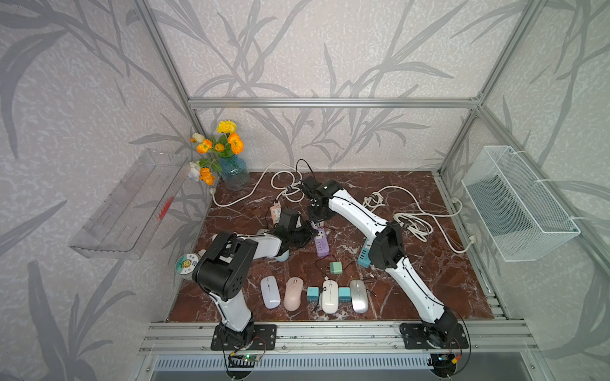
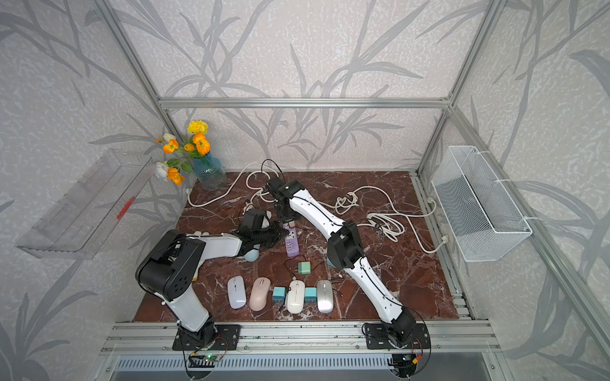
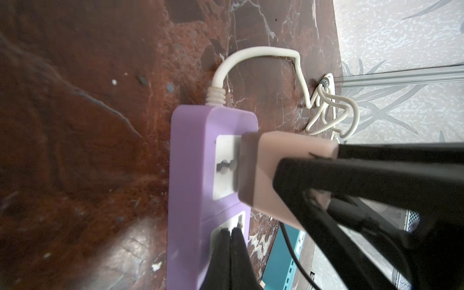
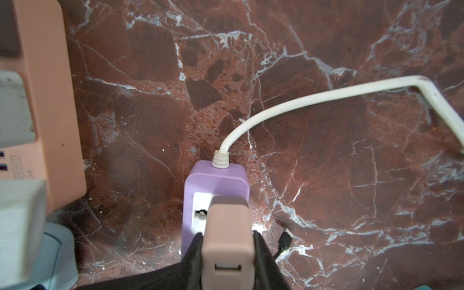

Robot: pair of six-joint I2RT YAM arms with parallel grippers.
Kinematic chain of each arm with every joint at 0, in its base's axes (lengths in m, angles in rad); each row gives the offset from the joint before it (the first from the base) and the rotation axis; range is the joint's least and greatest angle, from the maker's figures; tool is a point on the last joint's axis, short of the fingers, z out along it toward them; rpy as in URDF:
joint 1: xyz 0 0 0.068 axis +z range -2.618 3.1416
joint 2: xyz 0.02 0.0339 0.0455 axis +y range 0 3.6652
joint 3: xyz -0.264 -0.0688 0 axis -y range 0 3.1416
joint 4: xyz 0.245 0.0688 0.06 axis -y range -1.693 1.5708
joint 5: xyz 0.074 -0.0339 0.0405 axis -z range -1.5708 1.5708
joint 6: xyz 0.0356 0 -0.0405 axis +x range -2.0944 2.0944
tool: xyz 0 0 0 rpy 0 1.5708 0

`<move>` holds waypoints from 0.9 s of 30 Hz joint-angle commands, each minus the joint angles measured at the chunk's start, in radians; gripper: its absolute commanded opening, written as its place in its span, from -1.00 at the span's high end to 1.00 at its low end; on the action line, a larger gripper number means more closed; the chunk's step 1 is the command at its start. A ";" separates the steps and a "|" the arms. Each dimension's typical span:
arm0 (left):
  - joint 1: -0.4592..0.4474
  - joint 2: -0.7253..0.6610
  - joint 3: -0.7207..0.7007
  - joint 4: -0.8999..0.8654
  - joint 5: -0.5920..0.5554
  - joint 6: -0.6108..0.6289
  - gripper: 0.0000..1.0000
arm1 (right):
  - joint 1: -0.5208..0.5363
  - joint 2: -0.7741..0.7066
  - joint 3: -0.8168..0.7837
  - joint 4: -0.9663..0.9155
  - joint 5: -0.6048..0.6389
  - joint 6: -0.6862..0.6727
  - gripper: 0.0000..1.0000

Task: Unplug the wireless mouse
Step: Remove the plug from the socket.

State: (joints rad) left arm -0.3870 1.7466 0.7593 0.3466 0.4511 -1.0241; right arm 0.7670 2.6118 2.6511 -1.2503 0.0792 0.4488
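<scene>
**A:** so where's the pink charger (image 4: 227, 223) at?

**B:** squeezed between the right pincer (image 4: 227, 242) fingers, both sides touching. it's plugged into the purple power strip (image 4: 188, 190) right under it.

**A:** and the left pincer (image 3: 231, 234)?

**B:** pinched fully closed, tips pressing on the strip's next socket, just beside the right one. pink mouse (image 1: 293, 293) lies well apart from both on the tabletop (image 1: 445, 270).

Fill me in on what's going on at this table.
The right gripper is clamped on the sides of a pink charger plugged into a purple power strip. The left gripper, shut, presses its tips on the strip's next socket, apparently holding it down. The charger looks still seated, so the pull has not happened yet.
</scene>
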 commanded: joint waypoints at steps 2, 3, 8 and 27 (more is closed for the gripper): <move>0.004 0.066 -0.026 -0.174 -0.090 0.001 1.00 | 0.014 -0.099 0.028 -0.031 -0.016 0.016 0.70; 0.004 0.068 -0.027 -0.173 -0.089 0.002 1.00 | 0.014 -0.108 0.027 -0.031 -0.016 0.016 0.71; 0.004 0.061 -0.023 -0.158 -0.075 0.013 1.00 | 0.011 -0.150 0.025 -0.061 -0.002 0.018 0.75; 0.003 -0.399 0.246 -0.400 -0.015 0.637 -0.77 | -0.153 -0.897 -0.883 0.552 -0.361 -0.174 0.88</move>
State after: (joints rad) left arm -0.3870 1.4239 0.9737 0.0647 0.4622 -0.5900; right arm 0.6270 1.8145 1.8866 -0.9276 -0.1322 0.3603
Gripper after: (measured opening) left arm 0.860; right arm 0.289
